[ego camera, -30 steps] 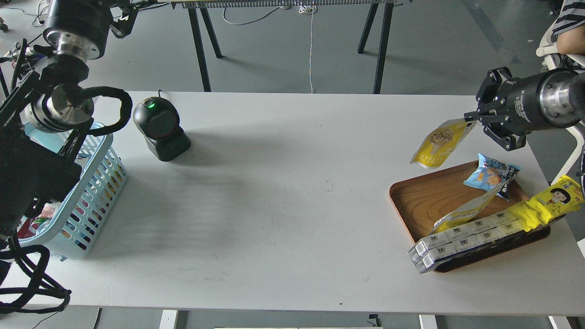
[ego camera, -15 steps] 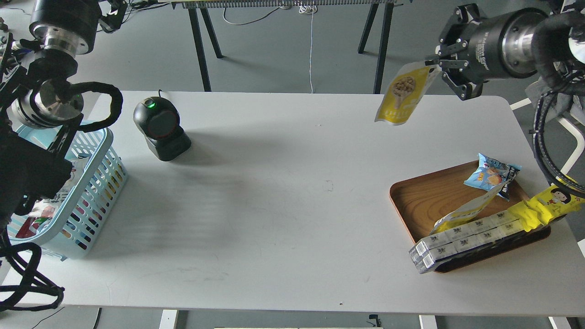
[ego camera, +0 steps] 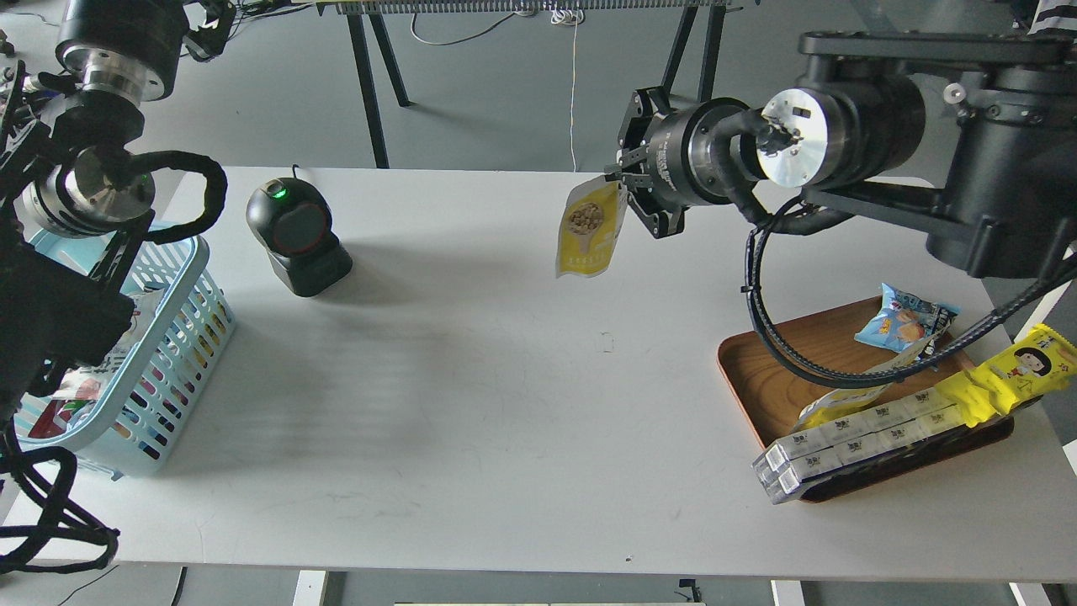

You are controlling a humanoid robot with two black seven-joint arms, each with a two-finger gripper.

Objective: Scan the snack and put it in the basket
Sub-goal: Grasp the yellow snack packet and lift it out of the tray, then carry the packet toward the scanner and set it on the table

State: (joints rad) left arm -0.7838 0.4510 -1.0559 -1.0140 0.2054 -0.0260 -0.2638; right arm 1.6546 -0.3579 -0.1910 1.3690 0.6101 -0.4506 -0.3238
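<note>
The snack point(ego camera: 591, 225) is held by its top edge in the clenched right gripper point(ego camera: 624, 178), above a white table point(ego camera: 505, 404). A scanner point(ego camera: 296, 237), basket point(ego camera: 181, 337) and tray point(ego camera: 782, 374) are set on it. The left gripper is partly in view. Grey floor is seen beyond.

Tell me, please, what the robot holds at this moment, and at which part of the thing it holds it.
The right gripper holds the snack pouch by its top right corner; the pouch hangs above the table. The left gripper is partly in view.
</note>
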